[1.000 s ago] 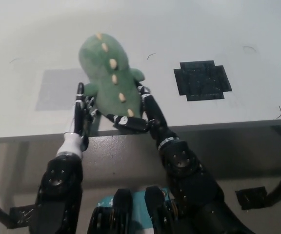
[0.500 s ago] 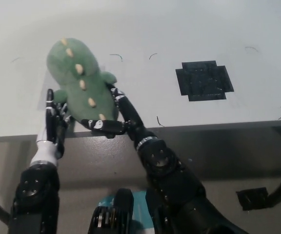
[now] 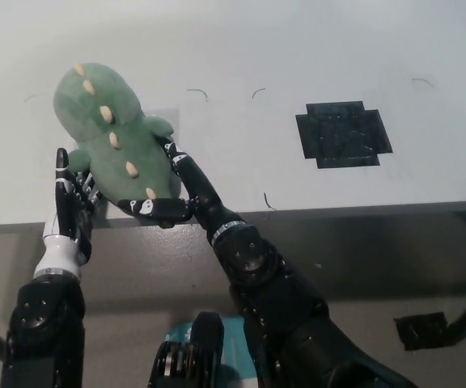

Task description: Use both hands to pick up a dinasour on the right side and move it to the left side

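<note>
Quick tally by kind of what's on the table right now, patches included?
Green plush dinosaur: 1, held between the left hand and right hand
Black patch: 1
Grey patch: 1, mostly hidden
Total: 3

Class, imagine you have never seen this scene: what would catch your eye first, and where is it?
First, the green plush dinosaur with cream spikes at the table's left, clasped between the robot's left hand and black right hand near the front edge. Next, the black cross-shaped patch on the white table, to the right.
</note>
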`<state>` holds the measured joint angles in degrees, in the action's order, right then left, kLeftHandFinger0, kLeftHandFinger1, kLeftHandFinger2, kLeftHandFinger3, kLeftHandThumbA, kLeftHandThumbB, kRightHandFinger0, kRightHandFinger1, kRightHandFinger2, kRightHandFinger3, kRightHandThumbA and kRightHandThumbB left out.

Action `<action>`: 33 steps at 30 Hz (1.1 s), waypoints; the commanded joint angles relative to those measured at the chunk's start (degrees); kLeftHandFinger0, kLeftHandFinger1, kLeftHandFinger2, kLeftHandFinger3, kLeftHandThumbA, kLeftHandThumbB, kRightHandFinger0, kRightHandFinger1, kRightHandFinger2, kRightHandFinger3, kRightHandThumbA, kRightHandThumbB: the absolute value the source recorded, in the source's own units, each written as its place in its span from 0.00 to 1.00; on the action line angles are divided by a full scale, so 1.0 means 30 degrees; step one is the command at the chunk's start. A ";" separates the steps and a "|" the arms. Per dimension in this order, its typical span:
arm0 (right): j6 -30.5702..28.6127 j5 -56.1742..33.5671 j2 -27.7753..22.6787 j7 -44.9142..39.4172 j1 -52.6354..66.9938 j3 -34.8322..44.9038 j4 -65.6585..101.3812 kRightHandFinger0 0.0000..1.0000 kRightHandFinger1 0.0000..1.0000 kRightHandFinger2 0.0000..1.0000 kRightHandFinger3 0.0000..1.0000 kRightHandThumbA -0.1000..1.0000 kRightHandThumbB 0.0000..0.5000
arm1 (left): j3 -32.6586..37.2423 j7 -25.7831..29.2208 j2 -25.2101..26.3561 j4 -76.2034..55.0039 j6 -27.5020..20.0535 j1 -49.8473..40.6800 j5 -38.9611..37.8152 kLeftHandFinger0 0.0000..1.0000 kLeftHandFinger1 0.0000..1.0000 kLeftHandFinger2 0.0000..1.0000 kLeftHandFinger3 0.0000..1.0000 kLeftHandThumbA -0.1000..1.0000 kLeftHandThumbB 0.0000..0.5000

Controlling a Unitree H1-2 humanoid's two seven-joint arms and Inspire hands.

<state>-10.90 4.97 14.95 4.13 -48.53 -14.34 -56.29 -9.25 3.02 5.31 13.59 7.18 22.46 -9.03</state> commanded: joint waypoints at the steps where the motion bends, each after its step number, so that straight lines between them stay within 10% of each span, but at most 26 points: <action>1: -0.0981 0.0645 0.0794 -0.0733 -0.1328 -0.0421 0.0409 1.00 1.00 1.00 1.00 1.00 0.21 | 0.0508 -0.0829 -0.0403 -0.0943 -0.0300 0.0978 -0.0468 1.00 1.00 1.00 1.00 1.00 0.46; 9: -0.1308 0.0344 0.0636 -0.1169 -0.1351 -0.0186 0.0555 1.00 1.00 1.00 1.00 1.00 0.08 | 0.0462 -0.0681 -0.0471 -0.0754 -0.0266 0.1281 -0.0386 1.00 1.00 1.00 1.00 1.00 0.51; 16: -0.0749 -0.0045 0.0212 -0.1644 -0.1431 0.0293 0.0684 1.00 1.00 1.00 1.00 1.00 0.42 | 0.0629 -0.0992 0.0133 0.0515 -0.0765 0.1845 -0.0052 1.00 1.00 1.00 1.00 1.00 0.65; 24: -0.2020 0.0201 -0.1085 -0.1453 -0.1330 0.0459 0.0960 1.00 1.00 1.00 1.00 1.00 0.11 | 0.0579 -0.1690 0.0852 0.0777 -0.1328 0.1794 -0.0338 1.00 1.00 1.00 1.00 1.00 0.64; 33: -0.0992 0.0216 -0.2462 -0.1828 -0.0381 0.0718 0.2409 1.00 1.00 1.00 1.00 1.00 0.31 | 0.0481 -0.2225 0.1209 0.0129 -0.1083 0.1523 -0.0432 1.00 1.00 1.00 1.00 1.00 0.73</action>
<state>-12.36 5.40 8.32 0.58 -48.89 -12.71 -52.07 -7.91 -1.13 7.43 16.26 6.16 25.25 -9.19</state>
